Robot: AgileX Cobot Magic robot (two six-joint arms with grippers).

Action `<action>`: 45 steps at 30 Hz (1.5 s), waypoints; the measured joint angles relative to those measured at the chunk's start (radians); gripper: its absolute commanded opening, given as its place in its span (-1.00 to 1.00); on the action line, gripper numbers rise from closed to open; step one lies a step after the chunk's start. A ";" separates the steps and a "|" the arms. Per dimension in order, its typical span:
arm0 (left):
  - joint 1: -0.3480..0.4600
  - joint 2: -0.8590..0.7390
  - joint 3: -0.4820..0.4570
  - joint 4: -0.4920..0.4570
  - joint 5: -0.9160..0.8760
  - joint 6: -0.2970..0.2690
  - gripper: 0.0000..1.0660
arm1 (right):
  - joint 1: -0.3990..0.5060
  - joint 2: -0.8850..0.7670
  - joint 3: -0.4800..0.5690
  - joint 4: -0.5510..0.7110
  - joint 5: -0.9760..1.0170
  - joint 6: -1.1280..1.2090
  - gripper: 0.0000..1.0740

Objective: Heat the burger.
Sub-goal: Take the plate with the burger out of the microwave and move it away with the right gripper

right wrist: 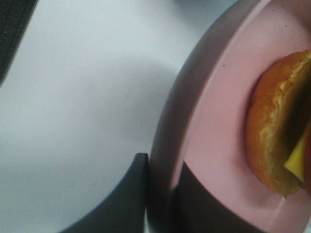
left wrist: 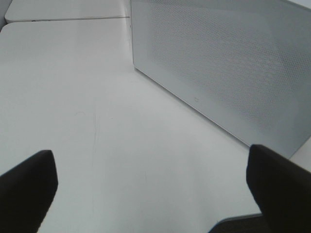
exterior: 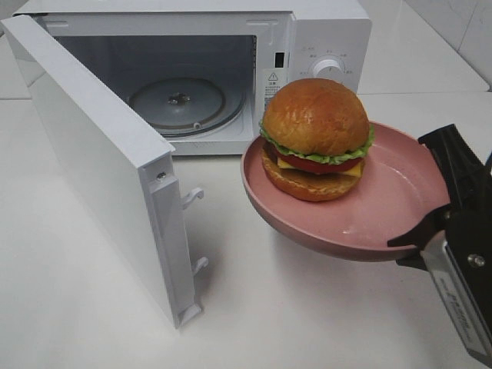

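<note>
Microwave (exterior: 231, 69) door (exterior: 100, 161) standing open; right gripper (exterior: 430, 231) clamping the plate (exterior: 384, 207) rim, holding the burger (exterior: 317, 138) aloft outside; left gripper (left wrist: 150, 184) gaping, seemingly idle; we are judging loading, closing and heating remaining.

You're looking at a mock kitchen set up for testing: a white microwave (exterior: 231, 69) with its door (exterior: 108, 169) swung open sits on a plain white bench (exterior: 292, 307), with pale tiled wall (exterior: 461, 31) behind.
</note>
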 measured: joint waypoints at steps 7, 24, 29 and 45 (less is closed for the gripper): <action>0.000 0.000 0.000 0.000 0.000 0.000 0.83 | 0.000 -0.088 0.007 -0.087 0.088 0.088 -0.99; 0.000 0.000 0.000 0.000 0.000 0.000 0.83 | 0.000 -0.259 0.012 -0.259 0.312 0.395 -0.98; 0.000 0.000 0.000 0.000 0.000 0.000 0.83 | 0.000 -0.267 0.012 -0.368 0.357 0.596 -0.98; 0.000 0.000 0.000 0.000 0.000 0.000 0.83 | 0.000 -0.274 0.014 -0.528 0.468 1.012 -0.98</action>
